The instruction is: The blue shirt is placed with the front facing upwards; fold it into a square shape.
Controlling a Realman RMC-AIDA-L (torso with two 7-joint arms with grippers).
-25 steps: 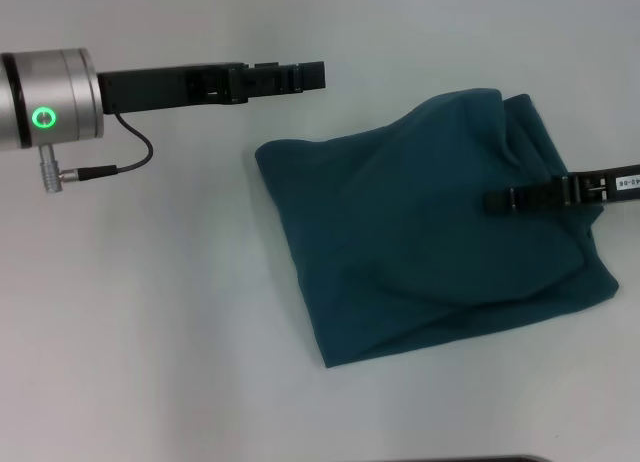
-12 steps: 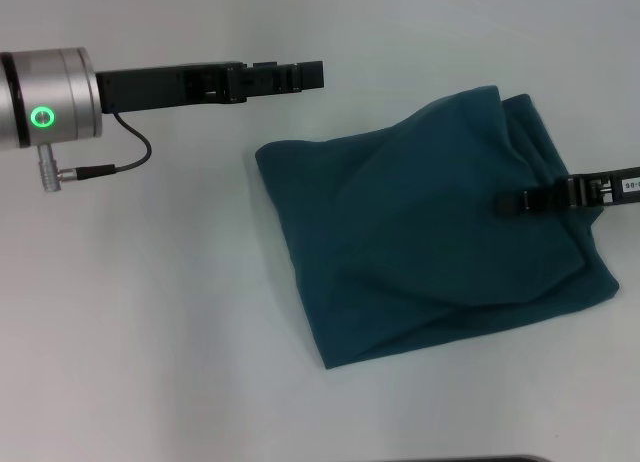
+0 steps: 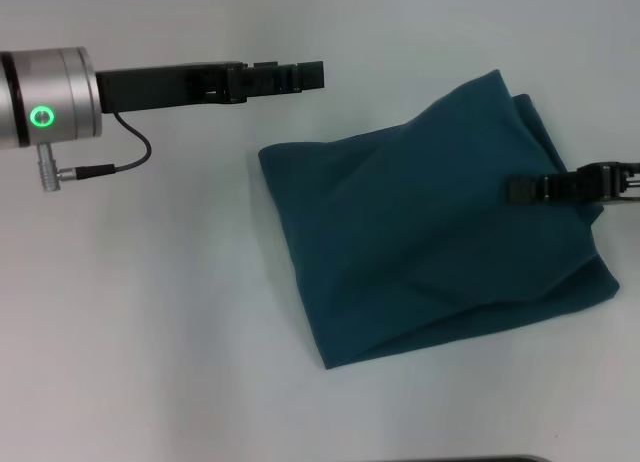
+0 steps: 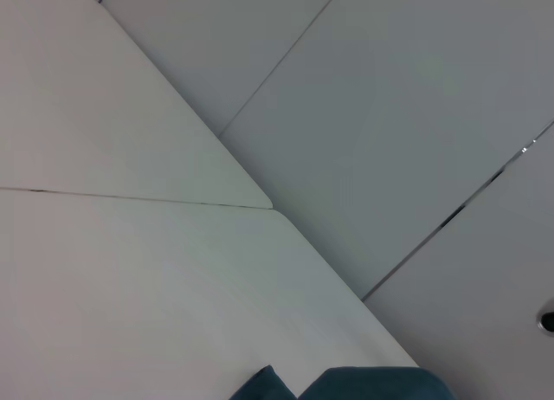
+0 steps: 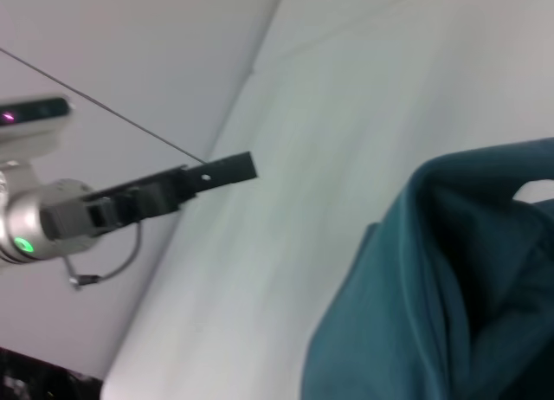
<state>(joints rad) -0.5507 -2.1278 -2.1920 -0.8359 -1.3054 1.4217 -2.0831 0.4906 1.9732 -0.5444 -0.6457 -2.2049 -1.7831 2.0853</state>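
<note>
Right gripper (image 3: 520, 189) low over the right-hand part of the blue shirt (image 3: 420, 242), reaching inward from beyond the shirt's right edge; open or closed, impossible to tell. Left gripper (image 3: 305, 76) held apart from the shirt, beyond its far-left corner, over bare table (image 3: 150, 312); grip state likewise unreadable. Shirt lying on the white table as a folded, roughly four-sided bundle, skewed, no lettering or sleeves showing, with a peaked far-right corner and loose layers peeking out along the near-right edge. Judged to be at the closing step: folds made, outline not yet squared. Next move likely calling for flattening the peaked corner and lining up the layered right edge. Plenty of open table left of the shirt and on its near side; little visible room beyond its right edge.
</note>
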